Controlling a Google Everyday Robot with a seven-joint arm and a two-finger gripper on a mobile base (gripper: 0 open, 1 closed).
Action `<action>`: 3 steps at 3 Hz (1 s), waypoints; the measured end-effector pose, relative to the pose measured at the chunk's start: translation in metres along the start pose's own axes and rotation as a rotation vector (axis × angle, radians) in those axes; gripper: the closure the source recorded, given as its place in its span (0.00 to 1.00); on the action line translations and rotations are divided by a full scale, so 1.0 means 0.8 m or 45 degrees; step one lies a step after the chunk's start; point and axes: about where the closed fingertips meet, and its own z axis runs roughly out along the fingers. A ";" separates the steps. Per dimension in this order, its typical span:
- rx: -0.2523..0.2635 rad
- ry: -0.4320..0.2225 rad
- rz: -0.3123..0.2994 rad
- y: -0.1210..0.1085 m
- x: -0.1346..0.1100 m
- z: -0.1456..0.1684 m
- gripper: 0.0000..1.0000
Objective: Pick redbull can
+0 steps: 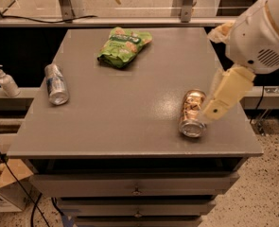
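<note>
The grey surface (129, 108) tops a drawer cabinet (136, 186) and is bare across its middle and along most of its front edge, so a wide open band runs from the right side to the left. A green snack bag (124, 45) lies near the back edge, a little left of centre. A gold-brown can (192, 113) lies on its side near the front right corner, its end facing the front edge. The pincer (222, 98), a cream-coloured piece below the white arm housing (259, 32), hangs over the right part of the surface, just beside the gold-brown can and overlapping its right flank in the view; whether it touches that can, and whether it is open or closed, I cannot tell. The redbull can (56, 83) lies on its side close to the left edge, about halfway between front and back, its end pointing toward the front. It is well apart from the pincer, with the bare middle between them. A pump bottle (6, 81) stands on a ledge off the left edge.
</note>
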 end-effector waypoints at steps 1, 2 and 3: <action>-0.013 -0.132 0.023 0.006 -0.035 -0.004 0.00; -0.003 -0.074 0.061 -0.003 -0.017 -0.002 0.00; -0.021 -0.110 0.055 0.001 -0.029 0.025 0.00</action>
